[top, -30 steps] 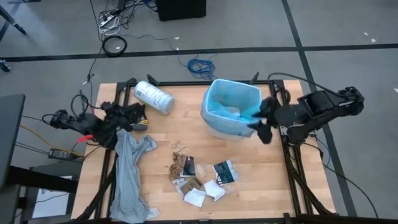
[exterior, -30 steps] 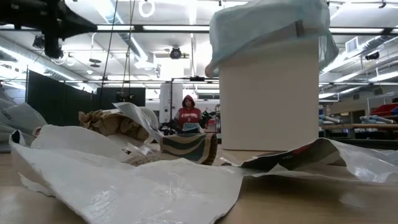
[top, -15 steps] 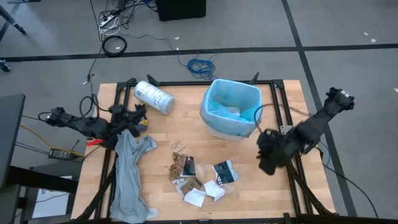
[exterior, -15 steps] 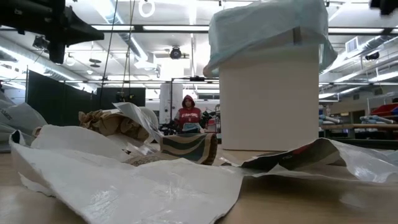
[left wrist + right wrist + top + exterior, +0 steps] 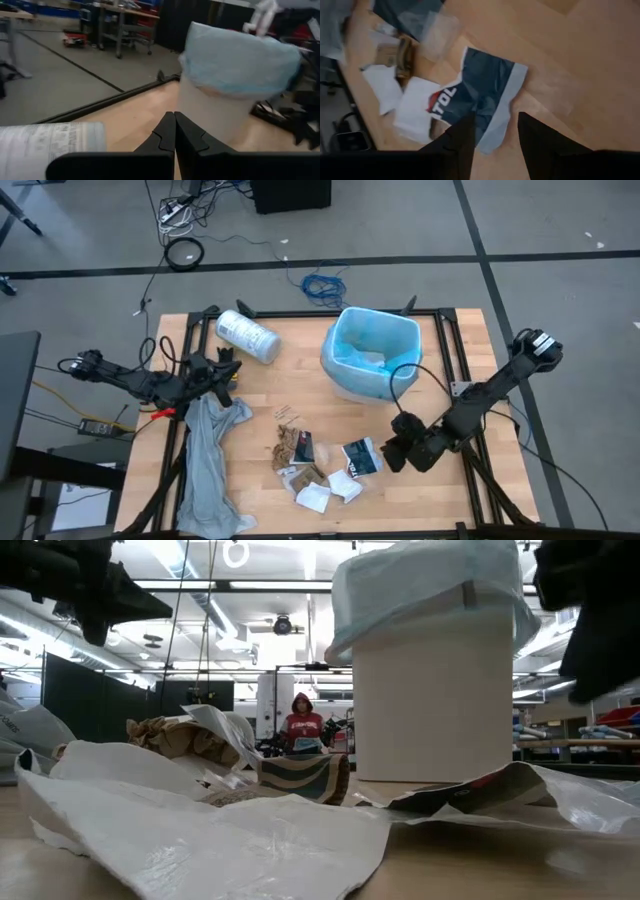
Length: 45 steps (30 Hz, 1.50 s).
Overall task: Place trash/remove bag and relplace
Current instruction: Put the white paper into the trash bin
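Two arms work at the wooden table, and the white bin near the far edge is the thing to look from. A second ago the right gripper was right at the bin's rim. Now it has come away from the bin toward the near side and hangs low over the scraps. Its two dark fingers stand a little apart with nothing between them — they point down at the black-and-white packet. The left gripper has hardly moved. It is off to the left of the bin, above the top of the grey sheet, and its fingers are pressed tight together on nothing.

The bin stands upright. The light-blue bag lines it and folds over its rim all the way round. A few pale scraps lie inside at the bottom, but I cannot tell what they are.

The rest of the trash is in a loose pile on the table in front of the bin — brown wrappers, white crumpled papers and the packet, all close together. They have not moved since before. A white roll with print lies on its side to the left of the bin, near the far edge. In the low view a person in a red hood is far off in the room behind the bin.
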{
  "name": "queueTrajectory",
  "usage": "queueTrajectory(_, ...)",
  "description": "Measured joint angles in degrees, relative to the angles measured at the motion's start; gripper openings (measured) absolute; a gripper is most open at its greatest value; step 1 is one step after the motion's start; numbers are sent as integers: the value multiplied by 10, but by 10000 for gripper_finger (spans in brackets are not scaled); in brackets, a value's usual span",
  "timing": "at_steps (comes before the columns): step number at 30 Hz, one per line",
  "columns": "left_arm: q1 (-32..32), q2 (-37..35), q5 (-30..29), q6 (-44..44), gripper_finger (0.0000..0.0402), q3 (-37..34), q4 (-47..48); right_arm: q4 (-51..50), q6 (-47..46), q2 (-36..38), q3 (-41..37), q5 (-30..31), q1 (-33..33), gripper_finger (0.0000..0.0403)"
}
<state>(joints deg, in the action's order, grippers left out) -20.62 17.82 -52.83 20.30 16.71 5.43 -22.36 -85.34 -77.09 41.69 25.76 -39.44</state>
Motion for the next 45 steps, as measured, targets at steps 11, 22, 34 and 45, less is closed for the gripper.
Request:
queueTrajectory(11,0,2,-5,-1,7,0,4,123,-100,-136,0,-31,-35,173)
queueTrajectory(22,0,2,-5,27,7,0,6,171,-245,-207,3,-14,-62,123)
queueTrajectory(34,0,2,-5,62,8,0,-17,155,-201,-177,25,-30,-57,1)
queueTrajectory(45,0,1,-6,68,8,0,-184,-60,-85,-51,120,48,-51,0)
